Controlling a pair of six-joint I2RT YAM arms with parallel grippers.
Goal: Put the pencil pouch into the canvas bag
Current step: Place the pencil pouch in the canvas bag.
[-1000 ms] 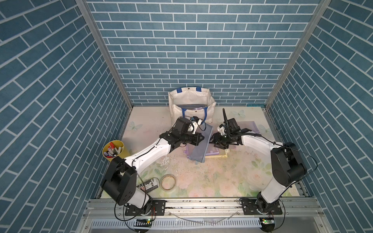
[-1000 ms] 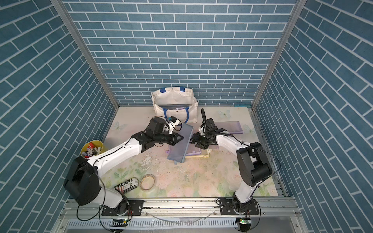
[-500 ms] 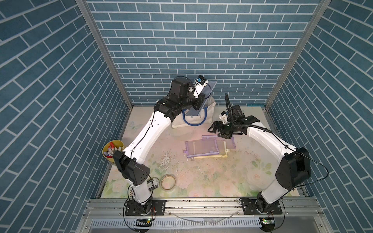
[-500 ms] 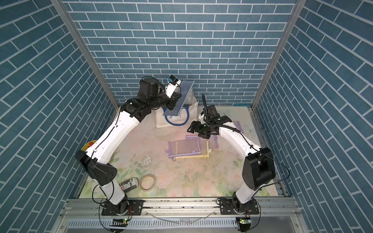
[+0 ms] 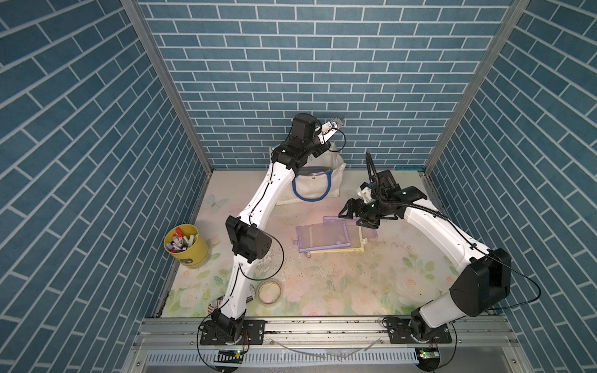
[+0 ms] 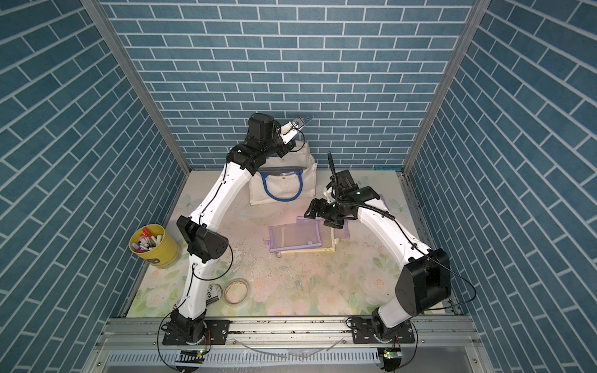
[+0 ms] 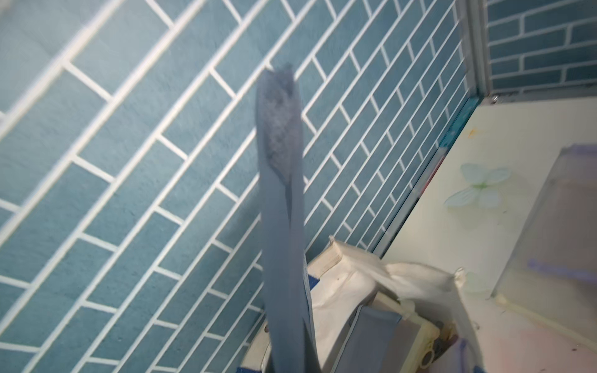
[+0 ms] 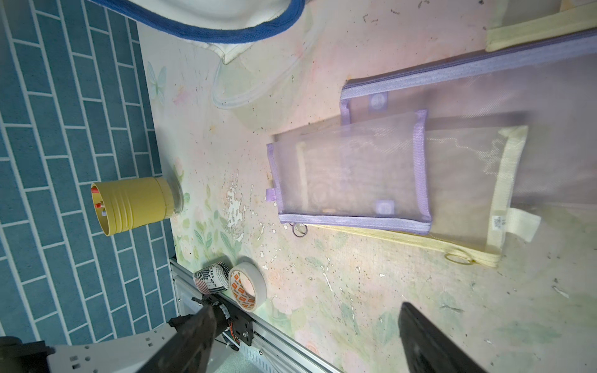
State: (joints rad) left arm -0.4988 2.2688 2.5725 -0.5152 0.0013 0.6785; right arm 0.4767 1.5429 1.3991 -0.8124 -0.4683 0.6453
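In both top views the bag (image 5: 334, 185) stands against the back wall (image 5: 323, 80), mouth up, with bare mat (image 5: 323, 281) between it and the pile (image 5: 323, 239). The left gripper (image 5: 336, 122) hangs above the bag's rear edge, close to the wall. Its jaws are together on the pouch (image 6: 308, 118), seen only as a thin grey-blue sliver. Half a second ago the pouch showed broadside over the bag, and a second ago both grippers were down at the pile. A grey-blue strip (image 5: 315, 171) lies in the bag's mouth; I cannot tell what it is. The right gripper (image 5: 352, 219) hovers over the pile's right end, jaws wide apart and empty. The cup (image 5: 190, 250) stands at the left wall.

Left wrist: the pouch (image 7: 281, 193) runs edge-on and blurred toward the wall, over the bag's (image 7: 352, 284) open rim.

Right wrist: the fingers (image 8: 420, 332) stand apart above bare mat, near a purple pouch (image 8: 349, 174) lying on a yellow pouch (image 8: 468, 193). The print on the yellow pouch's white tag (image 8: 517, 224) is too small to read. The tape (image 8: 239, 290) carries orange marks. The roll (image 8: 211, 277) beside it reads partly "ex".
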